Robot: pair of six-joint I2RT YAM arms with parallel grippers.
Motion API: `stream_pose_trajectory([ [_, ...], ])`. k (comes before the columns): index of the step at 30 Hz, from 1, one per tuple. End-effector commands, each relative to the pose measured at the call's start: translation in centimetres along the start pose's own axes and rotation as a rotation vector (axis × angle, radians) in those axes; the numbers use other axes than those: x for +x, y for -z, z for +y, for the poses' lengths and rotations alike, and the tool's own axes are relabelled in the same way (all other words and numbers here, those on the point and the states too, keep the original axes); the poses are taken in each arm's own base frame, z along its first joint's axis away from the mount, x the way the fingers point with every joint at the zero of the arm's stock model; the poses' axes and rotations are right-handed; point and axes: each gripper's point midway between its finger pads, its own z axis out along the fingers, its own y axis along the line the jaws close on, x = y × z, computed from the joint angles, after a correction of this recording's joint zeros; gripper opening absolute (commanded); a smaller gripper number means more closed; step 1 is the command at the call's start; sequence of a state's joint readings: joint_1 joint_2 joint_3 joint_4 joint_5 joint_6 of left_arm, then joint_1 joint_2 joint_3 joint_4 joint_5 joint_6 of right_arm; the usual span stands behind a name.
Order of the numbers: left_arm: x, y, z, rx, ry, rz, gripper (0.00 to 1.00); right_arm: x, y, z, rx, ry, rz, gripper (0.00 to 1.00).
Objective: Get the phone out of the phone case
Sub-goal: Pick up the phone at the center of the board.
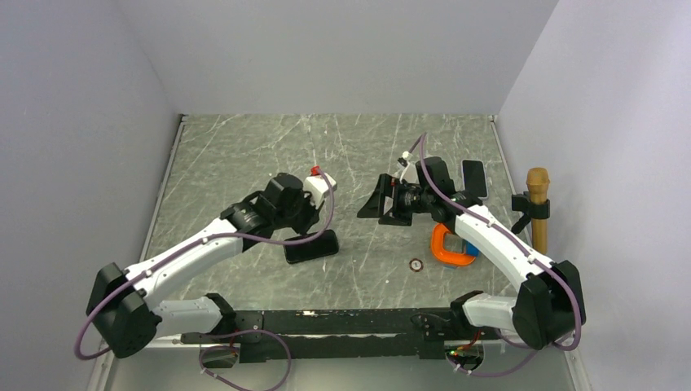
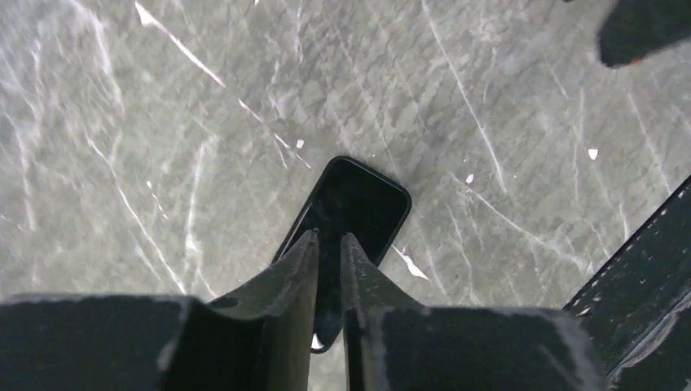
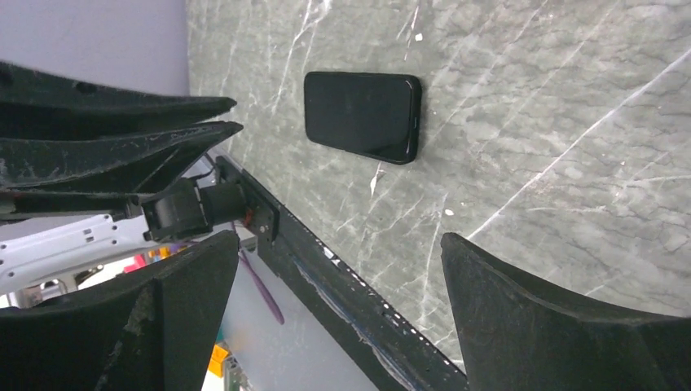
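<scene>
1. location. the phone (image 1: 312, 247) lies flat, screen up, on the table (image 1: 244, 155), near the front rail (image 1: 342, 322) and directly under the left gripper (image 2: 328, 238). we cannot tell the case apart from the phone. the dark rim seen in the right wrist view may be it.

2. grippers. the left gripper's fingers (image 2: 293, 269) stand almost together with only a slit between them. nothing shows between them, and whether the tips touch the glass we cannot tell. the right gripper (image 3: 338, 240) is spread wide and empty, held off the table and well apart from the phone.

3. handling. we judge the phone stiff, thin and moderately heavy, with slick, breakable glass. a soft case should flex while the body does not. we take hold across the long edges, not the screen. we peel the rim at a corner while the other arm pins the body.

4. surface. the marbled grey top looks smooth and hard, so the phone may slide when pushed.

5. room. pale walls close three sides. a second dark slab (image 1: 474, 177), an orange clamp (image 1: 446, 252), a small ring (image 1: 416, 264) and a brown post (image 1: 538, 204) crowd the right side. the left side offers more room.
</scene>
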State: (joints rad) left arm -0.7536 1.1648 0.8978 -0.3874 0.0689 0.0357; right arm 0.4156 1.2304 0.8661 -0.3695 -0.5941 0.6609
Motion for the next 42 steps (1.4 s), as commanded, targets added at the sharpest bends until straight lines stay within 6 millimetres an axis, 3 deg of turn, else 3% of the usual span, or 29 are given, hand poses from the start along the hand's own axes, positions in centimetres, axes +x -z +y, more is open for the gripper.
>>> stream_pose_trajectory([
  [1,-0.4,0.1,-0.3,-0.047,0.26,0.012,0.32,-1.2,0.1,-0.7,0.055,0.058,-0.077,0.98],
  [5,2.1,0.0,-1.0,-0.101,0.615,0.043,0.82,-0.8,0.4,-2.2,0.125,0.066,-0.075,0.99],
  [6,2.9,0.0,-0.6,-0.153,0.733,0.076,0.9,-0.7,0.5,-2.4,0.139,0.069,-0.076,0.99],
  [9,4.2,-0.1,-0.3,-0.232,1.015,0.196,0.98,-0.6,1.0,-3.0,0.175,0.08,-0.087,0.99],
  [14,7.0,-0.6,-1.0,-0.365,1.513,0.478,1.0,-0.7,1.8,-3.0,0.192,0.098,-0.114,0.99],
  [16,7.8,-2.0,-1.9,-0.321,1.713,0.443,0.99,-0.6,2.0,-3.1,0.196,0.098,-0.123,1.0],
  [19,6.8,-3.7,-1.7,-0.22,1.926,0.234,0.99,-0.4,2.4,-3.1,0.198,0.1,-0.132,1.0],
  [22,7.4,-3.6,-0.8,-0.312,1.993,0.207,0.99,0.0,2.8,-3.2,0.201,0.102,-0.145,1.0],
  [25,7.8,-4.5,-0.9,-0.287,2.083,0.205,0.99,0.2,3.0,-3.3,0.199,0.107,-0.144,1.0],
  [29,10.7,-6.1,-0.9,-0.366,2.168,0.24,0.99,0.5,3.1,-3.1,0.192,0.113,-0.131,1.0],
  [33,11.8,-7.1,-0.3,-0.407,2.238,0.222,0.99,0.9,3.4,-3.2,0.198,0.122,-0.12,1.0],
  [38,13.3,-7.3,0.9,-0.501,2.303,0.225,0.99,1.3,4.0,-3.0,0.196,0.125,-0.118,1.0],
  [42,15.3,-5.7,2.2,-0.689,2.289,0.283,0.98,1.7,4.5,-2.9,0.197,0.135,-0.119,1.0],
])
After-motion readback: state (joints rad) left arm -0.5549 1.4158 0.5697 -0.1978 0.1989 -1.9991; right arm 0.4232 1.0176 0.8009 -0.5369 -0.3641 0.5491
